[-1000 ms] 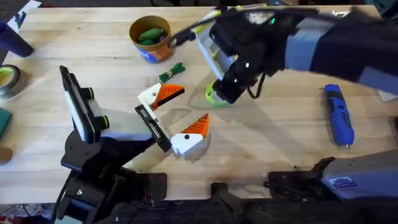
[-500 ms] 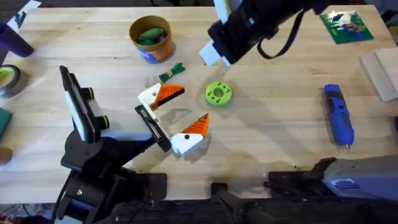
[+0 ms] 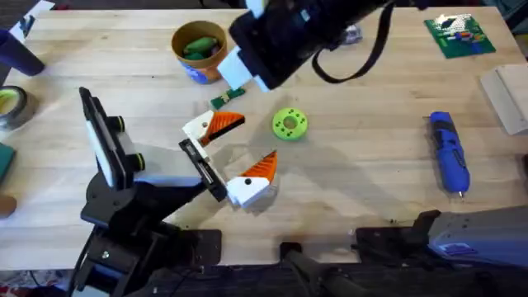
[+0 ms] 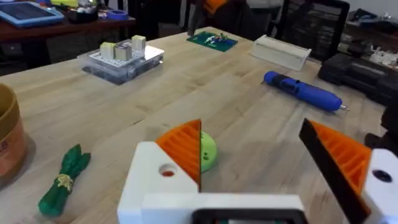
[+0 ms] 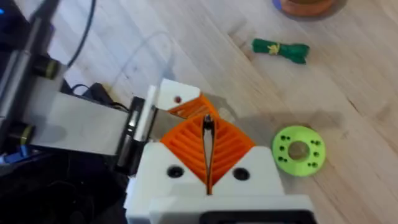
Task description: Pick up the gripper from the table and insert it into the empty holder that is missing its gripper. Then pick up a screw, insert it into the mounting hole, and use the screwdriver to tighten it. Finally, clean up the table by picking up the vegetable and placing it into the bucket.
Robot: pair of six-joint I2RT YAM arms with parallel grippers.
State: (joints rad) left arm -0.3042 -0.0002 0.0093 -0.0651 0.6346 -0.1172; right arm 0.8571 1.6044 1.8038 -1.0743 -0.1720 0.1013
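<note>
Overhead, the right gripper hangs above the vegetable, fingers pressed together on a small screw. The vegetable lies just below the bucket. The left gripper sits with fingers wide apart. The screwdriver lies far right.

Counts, overhead view, clock positions on table:
- White-orange finger pieces near centre: two. The gripper at 11 o'clock of centre; twin with black dot at 6.
- Vegetable: one, 11 o'clock.
- Bucket: one, 11 o'clock edge.
- Green disc with holes: one.
- Screwdriver: one, 3 o'clock.
- Green circuit board: one, 2 o'clock.
- Tape roll: one, 9 o'clock.
</note>
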